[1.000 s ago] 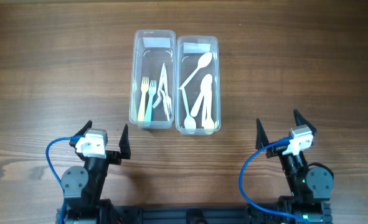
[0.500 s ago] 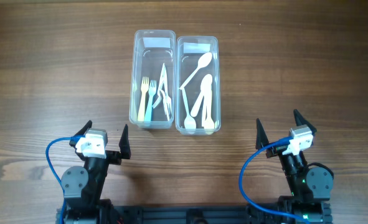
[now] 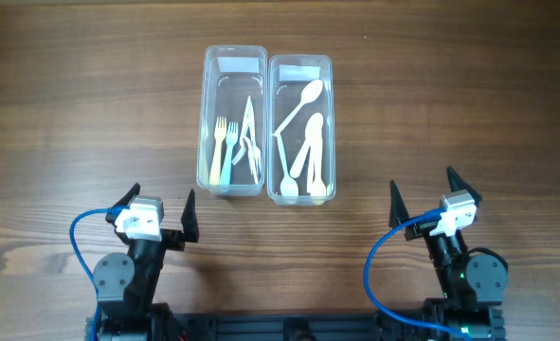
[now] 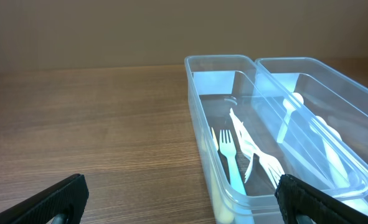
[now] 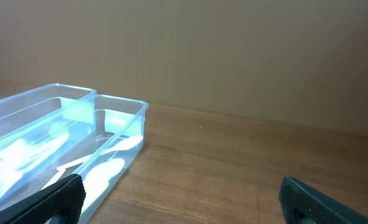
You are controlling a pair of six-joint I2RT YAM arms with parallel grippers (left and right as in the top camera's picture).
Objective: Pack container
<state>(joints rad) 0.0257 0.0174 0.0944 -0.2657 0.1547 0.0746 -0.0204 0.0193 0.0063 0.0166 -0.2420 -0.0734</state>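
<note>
Two clear plastic containers stand side by side at the table's middle back. The left container [image 3: 207,114] holds several forks [image 3: 226,152]; it also shows in the left wrist view [image 4: 199,130] with the forks [image 4: 230,163] inside. The right container [image 3: 330,114] holds several white spoons [image 3: 305,142] and shows in the right wrist view [image 5: 137,121]. My left gripper [image 3: 158,208] is open and empty near the front left, short of the containers. My right gripper [image 3: 422,201] is open and empty at the front right.
The wooden table [image 3: 90,114] stretches to both sides of the containers. Blue cables [image 3: 81,237] loop beside each arm base at the front edge.
</note>
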